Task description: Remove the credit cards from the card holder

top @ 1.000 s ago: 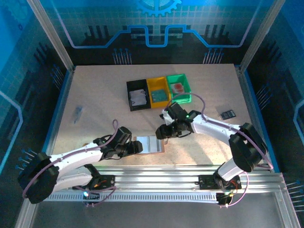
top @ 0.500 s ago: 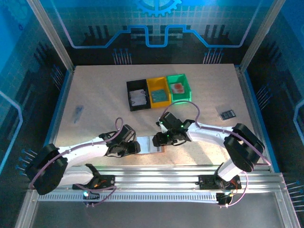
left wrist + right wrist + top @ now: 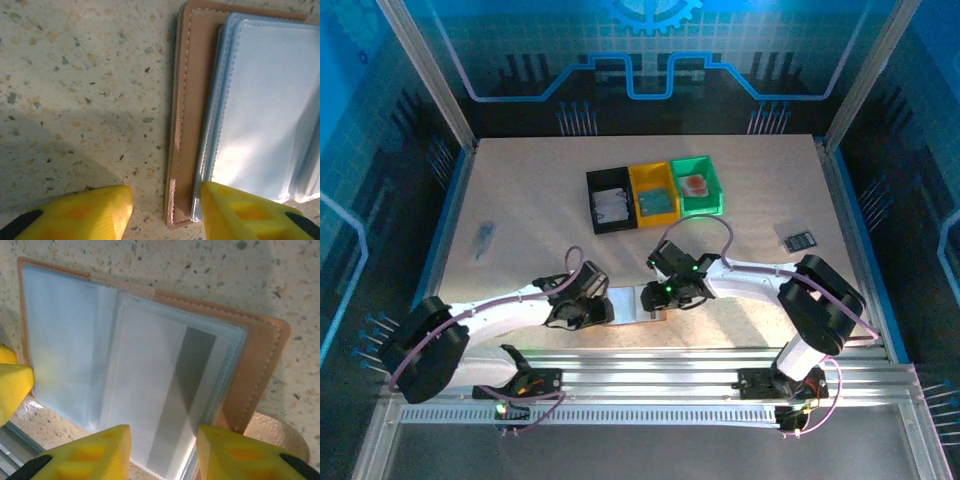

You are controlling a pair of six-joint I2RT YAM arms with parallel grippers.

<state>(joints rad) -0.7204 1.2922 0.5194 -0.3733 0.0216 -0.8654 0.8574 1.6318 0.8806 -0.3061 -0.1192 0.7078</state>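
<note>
**A:** How do the arms sit?

**B:** The left arm point(image 3: 500, 315) and the right arm point(image 3: 755, 275) both stretch low over the counter point(image 3: 75, 75). They meet near its 6 o'clock edge.

**A:** And the card holder point(image 3: 187, 100)?

**B:** It lies open and flat between them. The left pincer point(image 3: 165, 207) is at its 9 o'clock and the right pincer point(image 3: 162, 452) at its 3 o'clock. Both have their jaws apart. The left pincer straddles the holder's stitched edge.

**A:** What is it made of?

**B:** A tan, leather-like cover with rounded corners. Inside are glossy, pale blue clear pockets point(image 3: 150, 375). The counter is speckled like stone.
</note>
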